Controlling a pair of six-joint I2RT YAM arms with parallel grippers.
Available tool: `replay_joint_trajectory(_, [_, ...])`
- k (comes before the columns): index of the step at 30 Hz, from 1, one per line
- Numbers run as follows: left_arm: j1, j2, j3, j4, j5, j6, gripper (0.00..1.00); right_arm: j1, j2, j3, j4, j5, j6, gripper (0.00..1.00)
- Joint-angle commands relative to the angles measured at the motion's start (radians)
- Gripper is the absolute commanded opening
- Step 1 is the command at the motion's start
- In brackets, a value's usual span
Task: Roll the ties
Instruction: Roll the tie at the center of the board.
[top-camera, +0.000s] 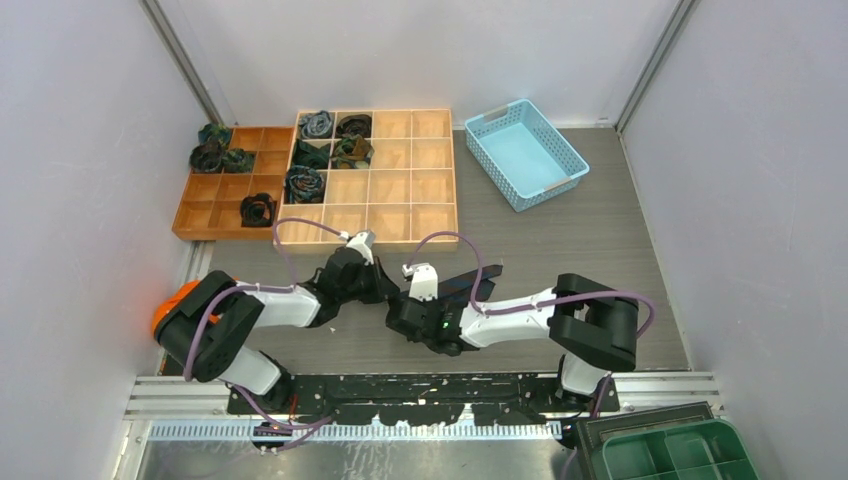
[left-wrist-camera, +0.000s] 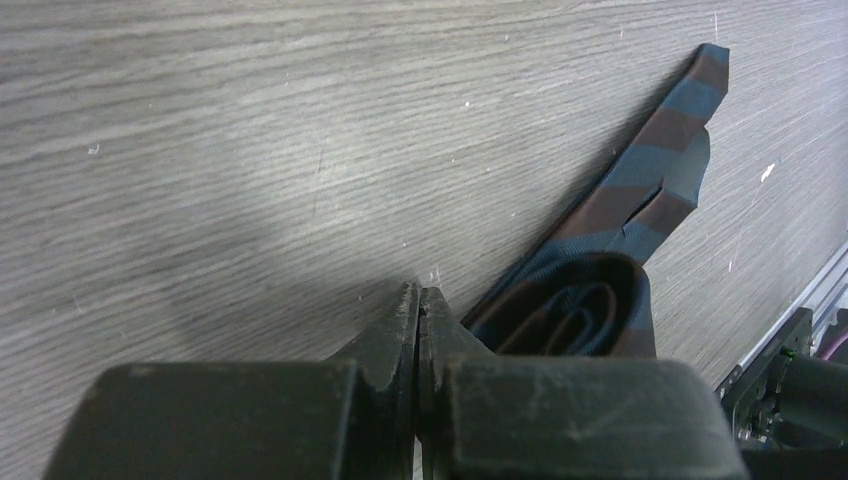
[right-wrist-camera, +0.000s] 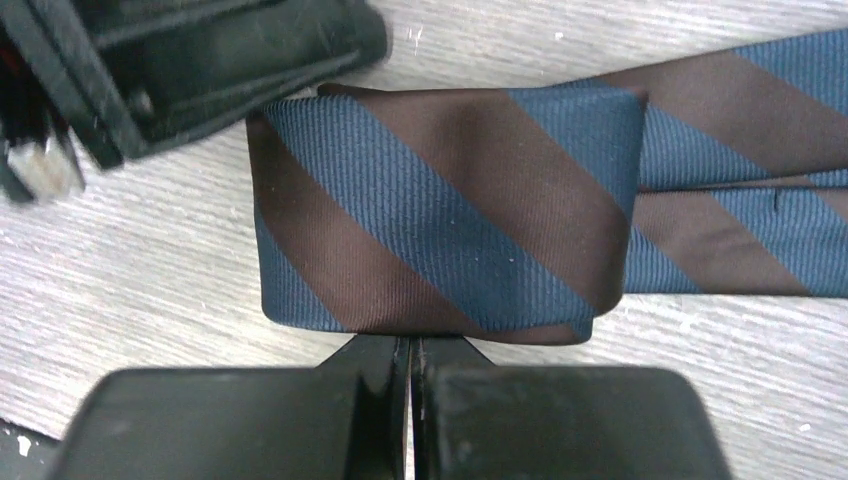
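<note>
The tie lies on the table in the middle of the work area, between the two arms. One end of it is wound into a short, flat coil. The right jaws are closed, tips together, hard against the near edge of that coil. Whether they nip a fold of cloth I cannot tell, since the tips vanish under the roll. I judge they sit there as a stop, so the coil cannot slide or spring open. The left jaws are closed too, on nothing, with the coil's open end just beside them (from that wrist the layers show end-on as a loose spiral). Shut tips make a blunt pusher, which suits nudging a roll along better than pinching it.

The cloth has broad slanting stripes of dark blue and brown, with a fine ribbed weave. The unrolled tail runs flat away from the coil and seems to lie in two overlapping layers. The rolling looks partly done, with a good stretch left to wind. At the back, a pale wooden tray and a darker tray hold finished rolls in some compartments, which is likely where this one belongs.
</note>
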Motion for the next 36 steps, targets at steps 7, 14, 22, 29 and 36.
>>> replay_joint_trajectory(7, [-0.008, -0.097, -0.076, -0.091, -0.051, 0.007, 0.00, -0.031, 0.027, 0.035, -0.009, -0.008, -0.057, 0.01])
replay_joint_trajectory(14, [-0.004, -0.391, 0.104, -0.583, -0.456, -0.062, 0.00, 0.062, -0.116, 0.143, -0.304, 0.128, -0.071, 0.03])
replay_joint_trajectory(22, [-0.006, -1.008, 0.257, -1.102, -0.823, -0.107, 0.00, 0.123, -0.038, 0.426, -0.668, 0.238, -0.192, 0.30])
replay_joint_trajectory(29, [-0.007, -1.231, 0.393, -1.321, -0.900, -0.100, 0.00, 0.135, 0.191, 0.612, -0.686, 0.321, -0.381, 0.73])
replay_joint_trajectory(36, [-0.007, -1.221, 0.424, -1.366, -0.915, -0.093, 0.00, 0.134, 0.333, 0.702, -0.630, 0.319, -0.490, 0.82])
